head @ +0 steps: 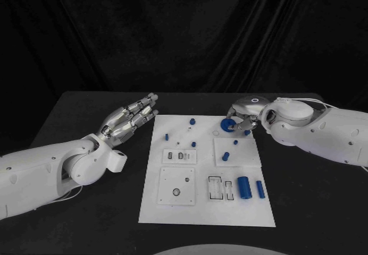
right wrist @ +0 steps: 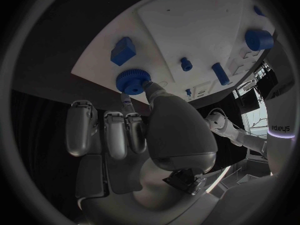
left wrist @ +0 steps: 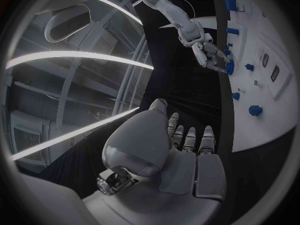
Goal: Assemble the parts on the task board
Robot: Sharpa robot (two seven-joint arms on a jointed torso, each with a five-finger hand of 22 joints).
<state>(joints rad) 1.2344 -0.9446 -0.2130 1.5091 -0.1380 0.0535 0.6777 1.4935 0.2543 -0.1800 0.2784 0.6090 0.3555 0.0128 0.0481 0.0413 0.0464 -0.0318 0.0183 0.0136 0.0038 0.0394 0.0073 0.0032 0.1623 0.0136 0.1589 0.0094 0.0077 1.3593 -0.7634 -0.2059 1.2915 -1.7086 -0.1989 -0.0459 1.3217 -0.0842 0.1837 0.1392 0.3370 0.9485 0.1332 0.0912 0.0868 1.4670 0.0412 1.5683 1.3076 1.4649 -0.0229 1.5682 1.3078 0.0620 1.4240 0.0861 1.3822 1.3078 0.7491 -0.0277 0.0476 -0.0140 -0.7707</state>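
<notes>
The white task board [head: 201,210] lies in the middle of the black table. My right hand [head: 244,118] is over the board's far right corner and pinches a blue knurled disc [head: 227,125] between the thumb and a finger. The right wrist view shows the disc [right wrist: 132,81] at the thumb's tip, close to the board's edge [right wrist: 100,74]. My left hand [head: 132,119] hovers just left of the board's far end, fingers stretched out, holding nothing. The left wrist view shows my left hand [left wrist: 181,150], and beyond it the right hand [left wrist: 209,55] with the disc [left wrist: 229,66].
Two blue cylinders [head: 244,187] [head: 260,189] lie at the board's near right. Small blue pieces [head: 226,155] [head: 192,121] [head: 166,136] are spread over its far half. A blue block [right wrist: 122,50] sits beside the disc. Bare black table [head: 92,106] surrounds the board.
</notes>
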